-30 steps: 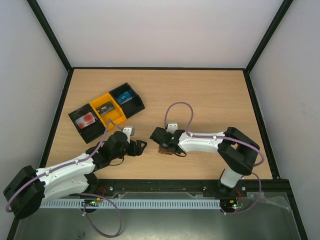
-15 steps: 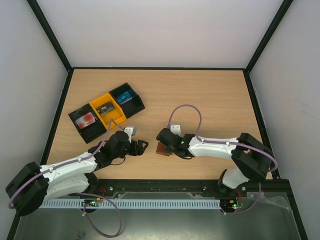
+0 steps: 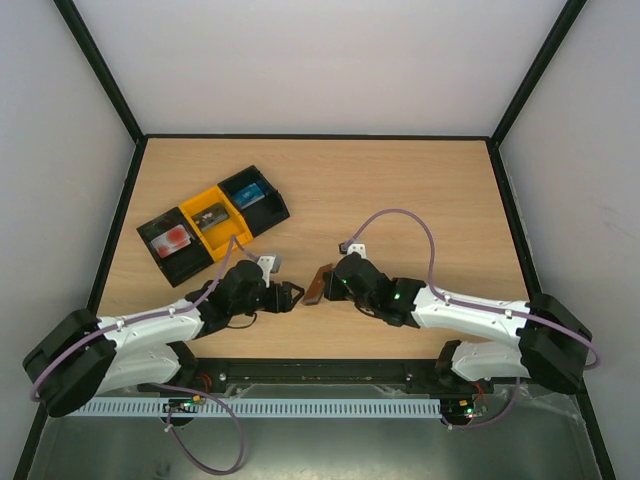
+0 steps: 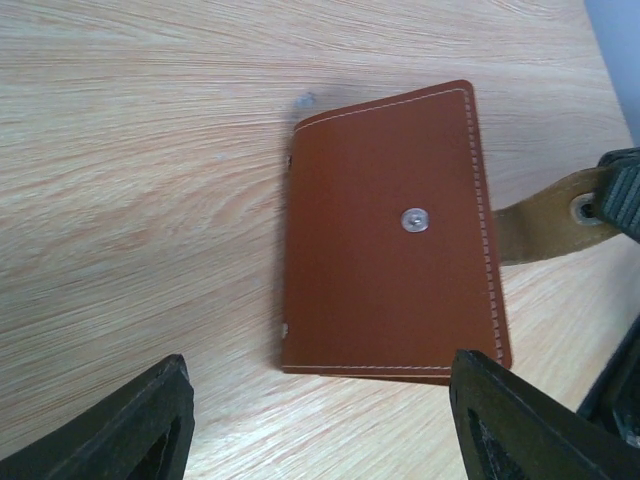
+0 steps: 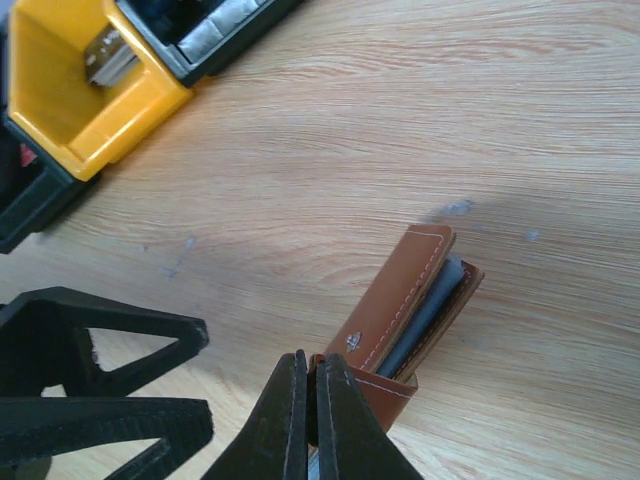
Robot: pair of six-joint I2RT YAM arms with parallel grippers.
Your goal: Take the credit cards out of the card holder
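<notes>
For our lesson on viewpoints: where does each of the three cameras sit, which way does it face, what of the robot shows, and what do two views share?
Top external: above and behind, looking down on the table; both arms whole.
Left wrist: on the left arm, facing down at the card holder; left gripper open at the bottom corners.
Right wrist: on the right arm, facing down and forward; right gripper shut on the card holder.
Shared: both wrist views show the card holder.

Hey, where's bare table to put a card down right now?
Bare table: far right, from the trays to the right edge, and the strip behind the trays. Crowded: near centre, where the left gripper and right gripper flank the card holder.
</notes>
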